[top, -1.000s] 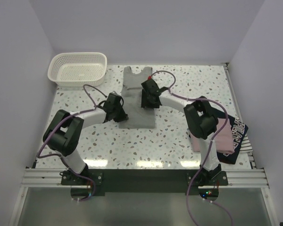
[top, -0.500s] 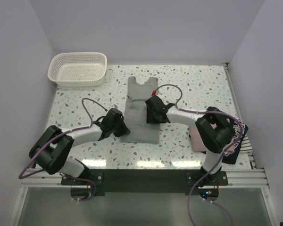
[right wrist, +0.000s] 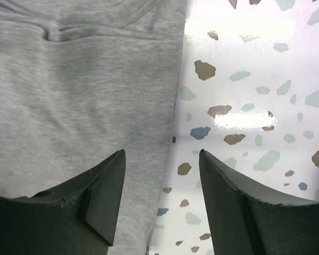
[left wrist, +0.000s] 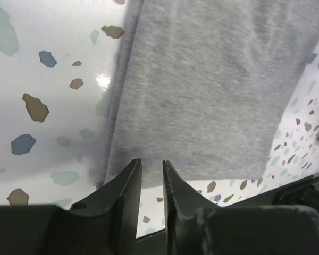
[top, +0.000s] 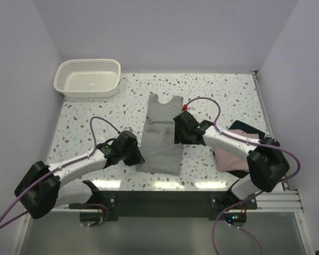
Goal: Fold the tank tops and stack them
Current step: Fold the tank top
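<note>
A plain grey cotton tank top (top: 159, 127) lies flat and lengthwise in the middle of the speckled white table (top: 223, 101). Its near left corner sits just beyond the left gripper (left wrist: 152, 161), whose fingers are parted a little with nothing pinched between them. The right gripper (right wrist: 162, 154) straddles the top's right edge, spread wide and holding nothing. Both arms reach low and inward from the sides. I count three tops: the grey one, a dusty pink cloth top (top: 231, 158) and a dark navy cloth top (top: 244, 128) piled at the right. One white plastic lattice basket (top: 90, 91) stands at the far left.
</note>
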